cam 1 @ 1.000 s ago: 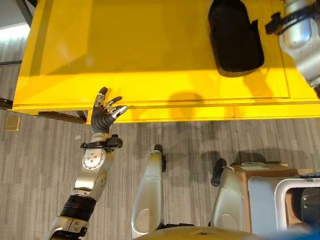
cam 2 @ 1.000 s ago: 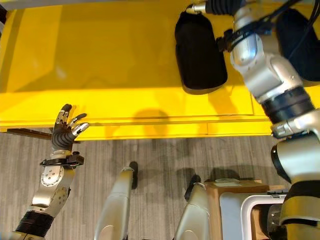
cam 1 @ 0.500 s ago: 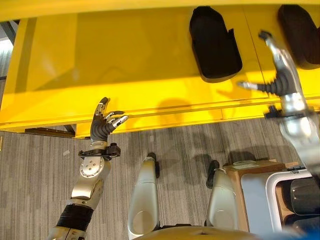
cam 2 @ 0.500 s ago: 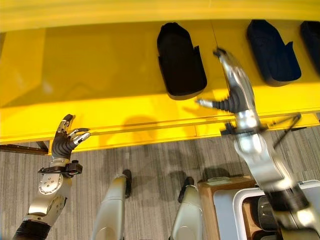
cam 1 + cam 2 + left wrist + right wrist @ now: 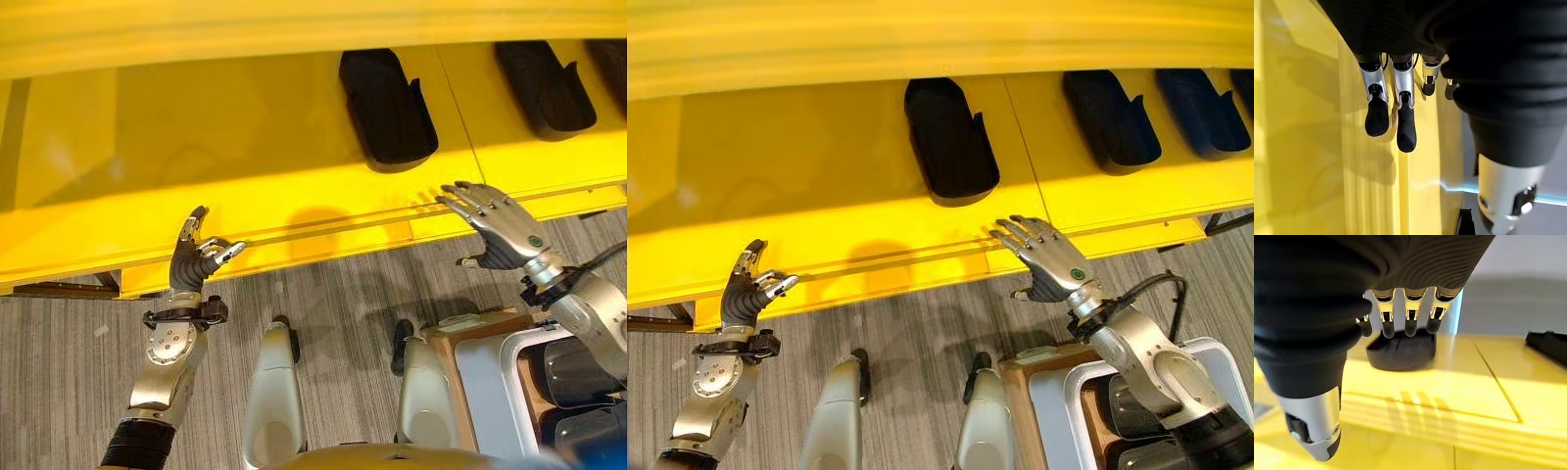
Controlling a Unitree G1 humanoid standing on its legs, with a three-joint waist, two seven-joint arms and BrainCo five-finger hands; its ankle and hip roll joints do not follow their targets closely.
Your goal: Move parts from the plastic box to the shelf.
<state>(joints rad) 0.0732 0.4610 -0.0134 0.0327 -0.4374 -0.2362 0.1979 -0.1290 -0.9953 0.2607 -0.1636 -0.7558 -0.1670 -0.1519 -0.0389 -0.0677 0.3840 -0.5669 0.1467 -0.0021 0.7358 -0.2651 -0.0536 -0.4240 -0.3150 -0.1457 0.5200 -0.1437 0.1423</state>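
Several dark parts already lie on the yellow shelf at twelve o'clock, more wait in the plastic box at five o'clock, and my right hand and left hand hang open, empty.

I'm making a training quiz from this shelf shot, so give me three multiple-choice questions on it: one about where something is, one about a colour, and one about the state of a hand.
1. Where does the nearest black part lie?
A. on the yellow shelf
B. on the floor
C. in the left hand

2. What colour is the shelf?
A. blue
B. yellow
C. white

3. How is the right hand?
A. curled round a part
B. shut in a fist
C. open, holding nothing

Answers:
1 A: the black part rests on the shelf, beyond both hands.
2 B: its whole top and front edge are yellow.
3 C: the right hand has its fingers spread over the shelf's front edge; the left hand is empty too.
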